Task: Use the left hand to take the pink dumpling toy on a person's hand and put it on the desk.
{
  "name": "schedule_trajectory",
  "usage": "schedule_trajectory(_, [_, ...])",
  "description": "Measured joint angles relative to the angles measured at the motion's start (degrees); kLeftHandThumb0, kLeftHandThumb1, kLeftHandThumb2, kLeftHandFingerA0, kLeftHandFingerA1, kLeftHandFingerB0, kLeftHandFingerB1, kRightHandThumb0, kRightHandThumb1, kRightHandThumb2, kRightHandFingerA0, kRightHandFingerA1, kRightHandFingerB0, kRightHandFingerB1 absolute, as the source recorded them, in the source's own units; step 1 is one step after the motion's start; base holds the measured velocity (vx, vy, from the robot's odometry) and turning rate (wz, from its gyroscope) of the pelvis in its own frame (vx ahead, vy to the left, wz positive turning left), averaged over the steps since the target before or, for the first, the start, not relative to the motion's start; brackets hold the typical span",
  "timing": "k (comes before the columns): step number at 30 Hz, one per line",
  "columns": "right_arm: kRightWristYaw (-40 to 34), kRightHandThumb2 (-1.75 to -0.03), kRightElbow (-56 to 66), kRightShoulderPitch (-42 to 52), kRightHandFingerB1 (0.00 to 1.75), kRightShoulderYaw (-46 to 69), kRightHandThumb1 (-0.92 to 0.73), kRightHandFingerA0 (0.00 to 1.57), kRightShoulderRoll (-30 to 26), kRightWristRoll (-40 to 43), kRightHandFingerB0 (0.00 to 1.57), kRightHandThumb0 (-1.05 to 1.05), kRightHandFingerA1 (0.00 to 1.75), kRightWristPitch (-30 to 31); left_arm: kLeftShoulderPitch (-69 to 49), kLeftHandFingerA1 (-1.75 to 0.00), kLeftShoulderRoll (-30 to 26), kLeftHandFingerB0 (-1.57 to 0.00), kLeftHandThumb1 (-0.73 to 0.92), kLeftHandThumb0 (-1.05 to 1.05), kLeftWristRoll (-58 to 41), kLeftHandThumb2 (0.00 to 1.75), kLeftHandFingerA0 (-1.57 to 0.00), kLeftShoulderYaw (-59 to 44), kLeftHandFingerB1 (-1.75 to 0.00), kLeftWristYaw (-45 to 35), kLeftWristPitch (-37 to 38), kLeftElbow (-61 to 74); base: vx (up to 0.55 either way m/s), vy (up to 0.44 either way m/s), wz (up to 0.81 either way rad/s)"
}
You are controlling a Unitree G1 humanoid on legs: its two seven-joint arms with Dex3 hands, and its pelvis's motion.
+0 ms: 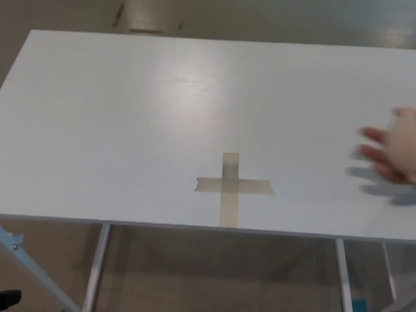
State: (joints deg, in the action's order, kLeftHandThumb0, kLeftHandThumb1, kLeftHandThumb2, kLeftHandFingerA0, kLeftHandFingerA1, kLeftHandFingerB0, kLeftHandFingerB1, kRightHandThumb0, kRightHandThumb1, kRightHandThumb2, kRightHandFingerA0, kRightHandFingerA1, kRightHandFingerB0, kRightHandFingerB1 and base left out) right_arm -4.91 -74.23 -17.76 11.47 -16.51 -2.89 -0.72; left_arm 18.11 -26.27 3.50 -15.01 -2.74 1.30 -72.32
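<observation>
A person's hand [383,153] comes in blurred from the right edge, above the white desk [130,117]. A pale pink rounded shape, the pink dumpling toy [403,140], seems to rest on it, but the blur hides its outline. Of my hands, only the tip of the left one shows in the head view.
A cross of tan tape [231,186] marks the desk near its front edge. Below the front edge are the desk's white legs [97,266] and brown floor. A light blue frame part [19,250] sits at the bottom left.
</observation>
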Motion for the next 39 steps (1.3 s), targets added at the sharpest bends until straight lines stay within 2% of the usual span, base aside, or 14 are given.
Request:
schedule_trajectory(18, [-0.77,-0.59,-1.18,-0.01,0.42,0.02,-0.66,0.74,-0.01,-0.03,0.55,-0.18,0.49,-0.48,-0.04,-0.51,-0.05,-0.49,0.58,-0.2,-0.34,0.59,-0.73,0.46,-0.41,-0.69,1.31,-1.31,0.0,0.0,0.0])
schedule_trajectory(25, [-0.76,-0.6,-1.28,-0.01,0.42,0.05,-0.67,0.74,-0.01,-0.02,0.55,-0.18,0.49,-0.58,-0.03,-0.5,-0.05,-0.48,0.57,-0.19,-0.25,0.56,-0.75,1.32,-0.39,-1.26,1.56,-1.28,0.0,0.0,0.0])
schedule_trajectory(29, [-0.71,-0.6,-1.53,0.07,0.42,0.05,-0.68,0.74,-0.02,-0.02,0.54,-0.18,0.48,-0.57,-0.03,-0.57,-0.03,-0.48,0.56,-0.21,0.1,0.57,-0.84,3.15,-0.39,-1.34,2.05,-1.18,0.0,0.0,0.0])
schedule_trajectory(32, [-0.6,-0.6,-1.63,0.09,0.42,0.08,-0.68,0.73,-0.02,-0.01,0.54,-0.19,0.48,-0.57,-0.19,-0.5,-0.03,-0.47,0.53,-0.23,0.88,0.56,-0.78,5.54,-0.38,-1.63,3.03,-0.59,0.0,0.0,0.0])
schedule_trajectory(38, [-0.46,-0.6,-1.64,0.1,0.42,0.1,-0.69,0.72,-0.08,0.0,0.53,-0.19,0.48,-0.57,-0.65,-0.47,-0.36,-0.46,0.5,-0.26,2.59,0.55,-0.69,10.67,-0.37,-3.2,6.2,0.64,0.0,0.0,0.0])
schedule_trajectory(39, [-0.43,-0.6,-1.64,0.11,0.42,0.1,-0.69,0.72,-0.09,-0.01,0.53,-0.19,0.48,-0.57,-1.03,-0.52,-0.62,-0.42,0.44,-0.35,2.62,0.65,-0.62,10.89,-0.44,-3.68,6.8,1.24,0.0,0.0,0.0])
